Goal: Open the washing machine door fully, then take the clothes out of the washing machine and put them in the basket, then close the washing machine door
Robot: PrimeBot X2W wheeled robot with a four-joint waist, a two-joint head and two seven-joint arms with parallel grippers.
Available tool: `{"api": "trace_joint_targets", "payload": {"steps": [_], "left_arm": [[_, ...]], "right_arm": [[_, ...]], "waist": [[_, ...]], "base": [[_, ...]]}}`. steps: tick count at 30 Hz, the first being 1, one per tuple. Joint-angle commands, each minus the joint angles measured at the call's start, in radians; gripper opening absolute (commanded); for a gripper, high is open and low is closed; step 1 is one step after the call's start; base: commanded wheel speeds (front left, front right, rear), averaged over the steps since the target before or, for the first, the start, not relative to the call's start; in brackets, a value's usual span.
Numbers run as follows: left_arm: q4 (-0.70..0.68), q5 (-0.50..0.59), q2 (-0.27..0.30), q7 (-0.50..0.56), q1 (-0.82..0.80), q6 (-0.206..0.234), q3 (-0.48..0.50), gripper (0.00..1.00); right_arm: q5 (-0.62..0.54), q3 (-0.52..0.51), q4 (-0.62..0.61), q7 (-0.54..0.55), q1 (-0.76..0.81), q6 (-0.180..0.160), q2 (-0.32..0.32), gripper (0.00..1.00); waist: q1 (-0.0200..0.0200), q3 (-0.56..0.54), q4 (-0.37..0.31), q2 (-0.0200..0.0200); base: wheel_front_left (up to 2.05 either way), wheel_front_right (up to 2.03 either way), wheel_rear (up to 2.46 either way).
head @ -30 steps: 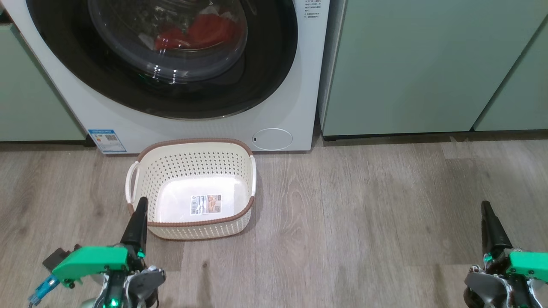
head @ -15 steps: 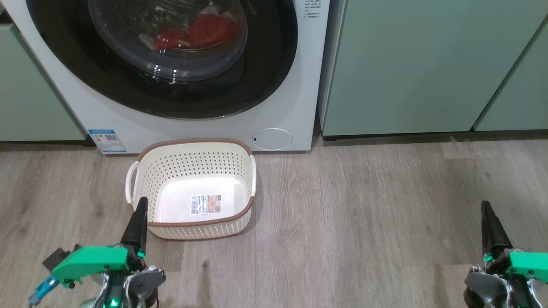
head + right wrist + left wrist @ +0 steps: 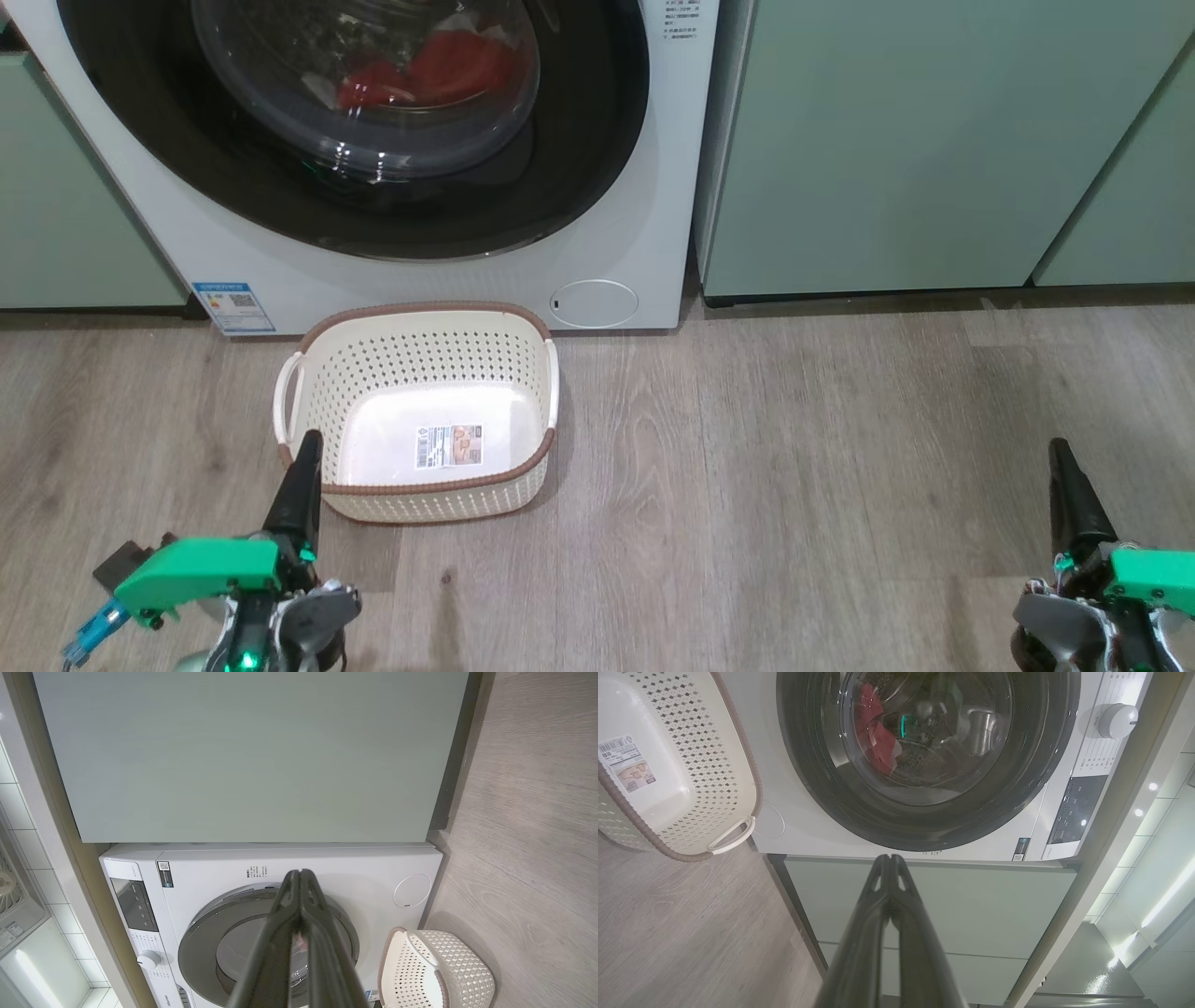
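Observation:
The white washing machine [image 3: 635, 233] stands ahead with its washing machine door [image 3: 579, 159] slightly ajar. Red clothes [image 3: 448, 67] show through the clear bowl window, also as red clothes [image 3: 878, 742] in the left wrist view. The cream basket [image 3: 425, 322] sits on the floor before the machine with only its label inside. My left gripper [image 3: 308, 443] is shut, empty, just by the basket's near left corner. My right gripper [image 3: 1058, 450] is shut and empty, far to the right over the floor. The door [image 3: 196, 947] and basket [image 3: 462, 970] show in the right wrist view.
Pale green cabinets [image 3: 934, 140] flank the machine on both sides. A small round white flap [image 3: 593, 303] sits low on the machine's front. Wood-look floor [image 3: 794, 485] stretches between the basket and my right gripper. The control panel and dial [image 3: 1113, 718] are at the machine's top.

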Motion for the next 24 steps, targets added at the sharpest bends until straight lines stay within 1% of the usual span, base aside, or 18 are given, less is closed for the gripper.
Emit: {"api": "trace_joint_targets", "payload": {"steps": [1,24], "left_arm": [[-0.036,-0.004,0.008,0.006,-0.053,-0.007,0.029,0.00],[-0.036,-0.004,0.008,0.006,-0.053,-0.007,0.029,0.00]], "right_arm": [[0.006,0.021,-0.041,0.006,-0.045,-0.001,0.000,0.00],[0.006,0.021,-0.041,0.006,-0.045,-0.001,0.000,0.00]], "waist": [[0.0000,0.000,0.000,0.0000],[0.0000,0.000,0.000,0.0000]], "base": [[0.00,0.00,0.00],[0.00,0.00,0.00]]}}
